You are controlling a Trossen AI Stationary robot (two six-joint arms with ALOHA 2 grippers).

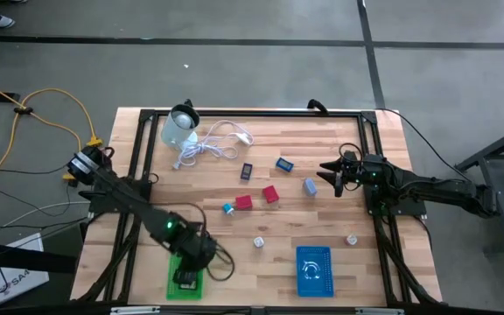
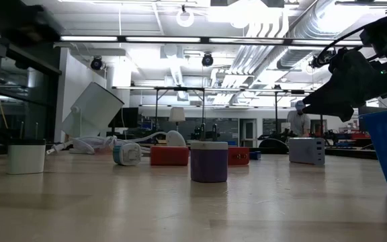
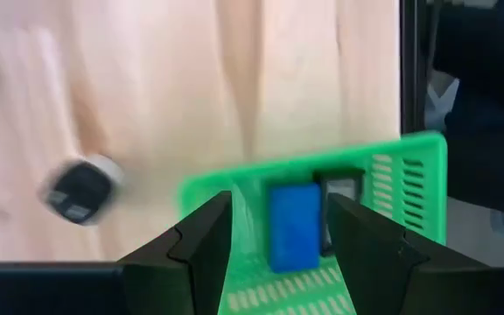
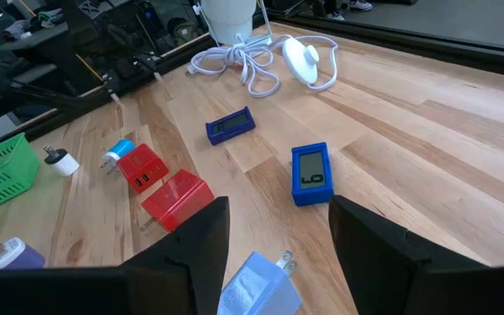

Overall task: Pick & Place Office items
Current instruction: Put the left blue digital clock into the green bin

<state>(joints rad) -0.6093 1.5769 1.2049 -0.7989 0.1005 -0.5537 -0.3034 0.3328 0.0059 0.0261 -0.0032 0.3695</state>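
Reading "6" on the blue display block (image 4: 311, 174), otherwise unlabelled.

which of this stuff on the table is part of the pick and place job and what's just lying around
Part of the job:
- two red blocks
- blue display piece
- dark blue flat piece
- pale blue plug
- blue piece in the green basket
- blue basket

Just lying about:
- coiled white cable
- pale round container
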